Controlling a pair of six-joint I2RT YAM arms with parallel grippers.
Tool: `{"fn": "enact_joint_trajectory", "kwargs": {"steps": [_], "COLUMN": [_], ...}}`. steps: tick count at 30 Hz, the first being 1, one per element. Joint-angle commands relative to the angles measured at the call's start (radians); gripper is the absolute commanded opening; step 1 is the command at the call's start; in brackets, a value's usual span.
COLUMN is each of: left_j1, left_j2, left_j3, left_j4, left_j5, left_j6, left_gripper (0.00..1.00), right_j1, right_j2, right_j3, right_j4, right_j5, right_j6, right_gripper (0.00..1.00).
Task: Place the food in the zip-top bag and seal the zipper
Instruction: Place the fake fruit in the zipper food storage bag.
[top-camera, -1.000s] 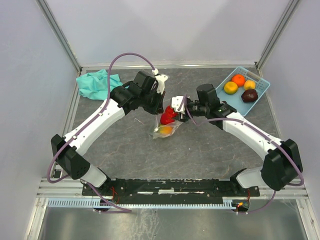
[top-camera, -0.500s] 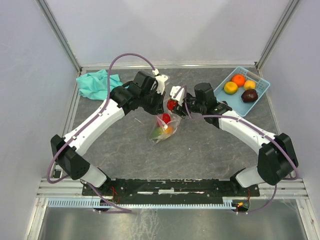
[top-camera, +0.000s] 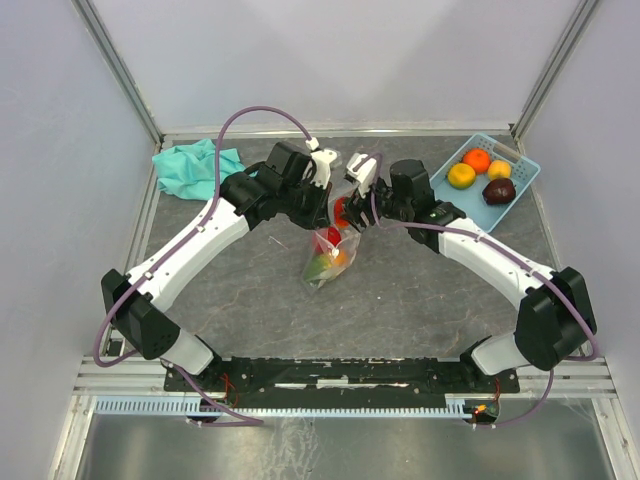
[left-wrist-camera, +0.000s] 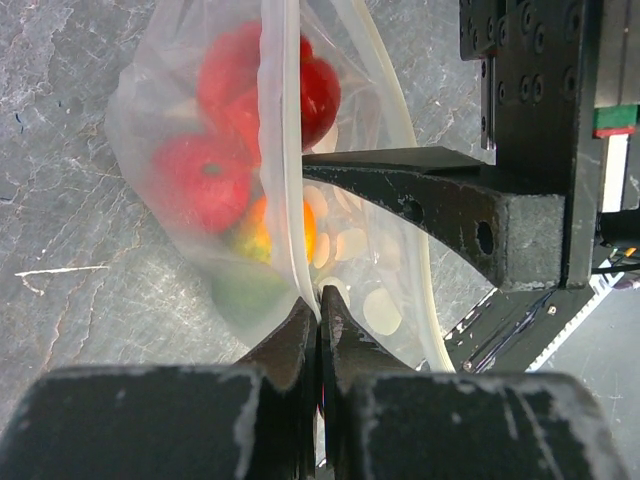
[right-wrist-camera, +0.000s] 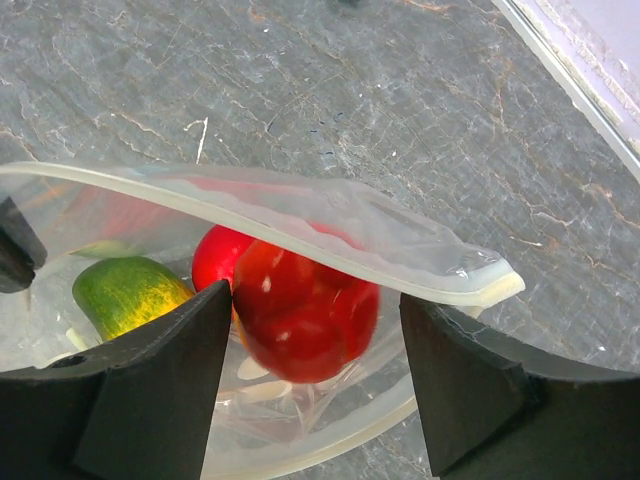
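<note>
Left hand (left-wrist-camera: 320, 300) pinches shut on the bag (left-wrist-camera: 190, 150) rim above the middle of the counter (top-camera: 420, 300). Right hand (right-wrist-camera: 315, 370), at its 3 o'clock, gapes wide over the mouth, gripping nothing. Red and green fruit (right-wrist-camera: 300, 310) sit inside, lower ones blurred by plastic; zipper (right-wrist-camera: 330, 248) partly cut off.

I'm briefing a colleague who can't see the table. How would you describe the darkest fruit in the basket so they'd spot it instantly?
At the far right corner of the table sits a light-blue basket. Of the four fruits in it, the dark maroon fruit lies nearest the front edge. Its neighbours are all orange or yellow.
</note>
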Motion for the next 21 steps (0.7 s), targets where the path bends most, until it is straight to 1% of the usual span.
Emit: {"fn": "enact_joint_trajectory", "kwargs": {"steps": [1, 4, 10, 18, 21], "left_j1": [-0.001, -0.002, -0.002, -0.001, -0.001], "left_j2": [-0.016, -0.016, -0.017, -0.009, -0.005], "left_j3": [0.017, 0.012, 0.011, 0.014, 0.014], "left_j4": [0.053, 0.054, 0.053, 0.054, 0.054], "left_j5": [0.031, 0.028, 0.000, -0.036, -0.042], "left_j6": [-0.035, -0.044, -0.060, -0.087, -0.096], "left_gripper": [0.03, 0.03, 0.03, 0.03, 0.03], "right_j1": [0.000, 0.000, 0.000, 0.000, -0.001], "right_j2": [-0.007, -0.014, -0.058, -0.165, -0.207], "right_j3": [0.044, 0.042, 0.031, 0.067, 0.068], "right_j4": [0.035, 0.043, 0.062, -0.046, -0.107], "right_j5": [0.044, 0.083, 0.089, 0.160, 0.225], "right_j6": [0.084, 0.122, 0.214, 0.313, 0.356], "right_gripper": [0.76, 0.76, 0.76, 0.74, 0.73]}}
